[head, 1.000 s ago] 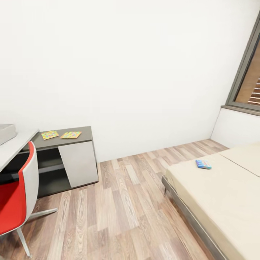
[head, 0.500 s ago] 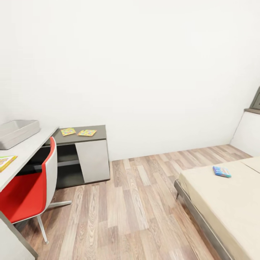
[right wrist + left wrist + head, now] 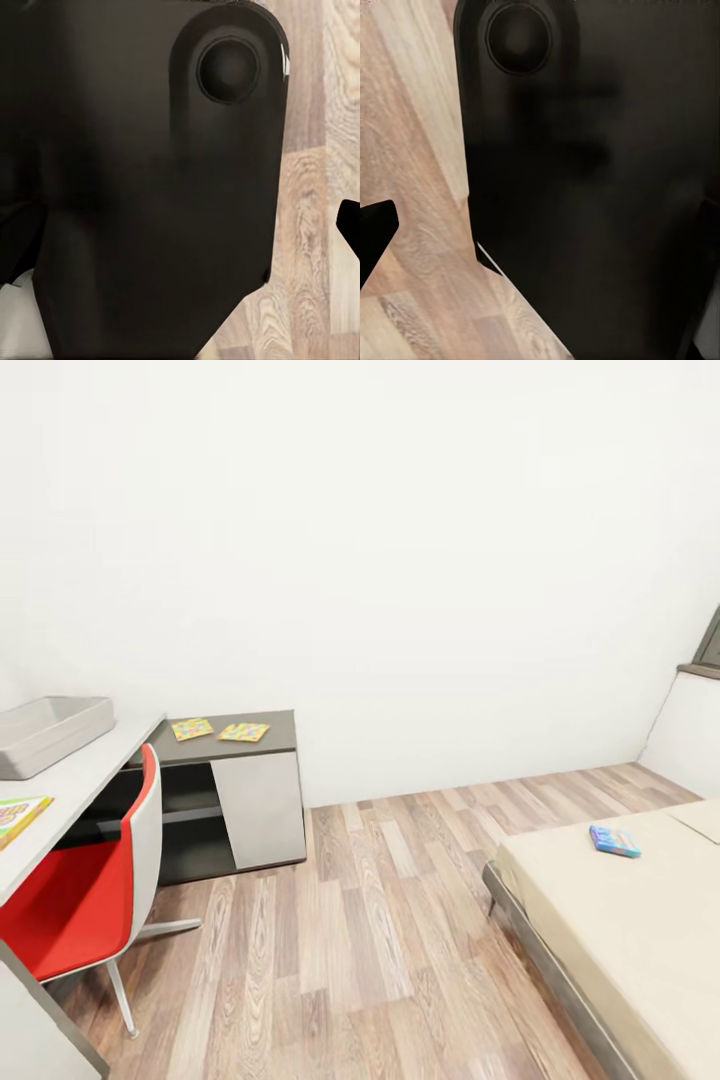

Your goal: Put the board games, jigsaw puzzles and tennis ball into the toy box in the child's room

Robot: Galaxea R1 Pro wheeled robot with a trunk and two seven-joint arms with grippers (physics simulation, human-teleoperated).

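Inspection of the room, taken from left to right. One shallow pale grey toy box (image 3: 50,732) with sloping sides stands at the far left on the light grey-white table (image 3: 75,785). Nearer on the same top lies one flat game box with busy multicoloured print (image 3: 18,817), cut off by the edge of the view. One red-seated chair with a white shell and metal legs (image 3: 90,890) is drawn up to the table. Beyond it stands one low dark grey cabinet with a pale door panel (image 3: 235,790); two flat jigsaw puzzles lie on its top, apart from one another: the left puzzle (image 3: 192,729) and the right puzzle (image 3: 244,732), both in bright yellow, green and orange. At the right, one mostly blue board game (image 3: 614,841) lies flat on the beige mattress of the grey-framed bed (image 3: 600,940), well apart from the toy box.

Walls are plain white. The wood plank floor (image 3: 380,940) runs between cabinet and bed. A dark window frame (image 3: 708,645) shows at the far right edge.

Both wrist views show dark robot bodywork close up over the planks. One black tip at the picture edge in each view may be a finger; I cannot tell whether either pair of jaws stands apart or together, nor see anything held.
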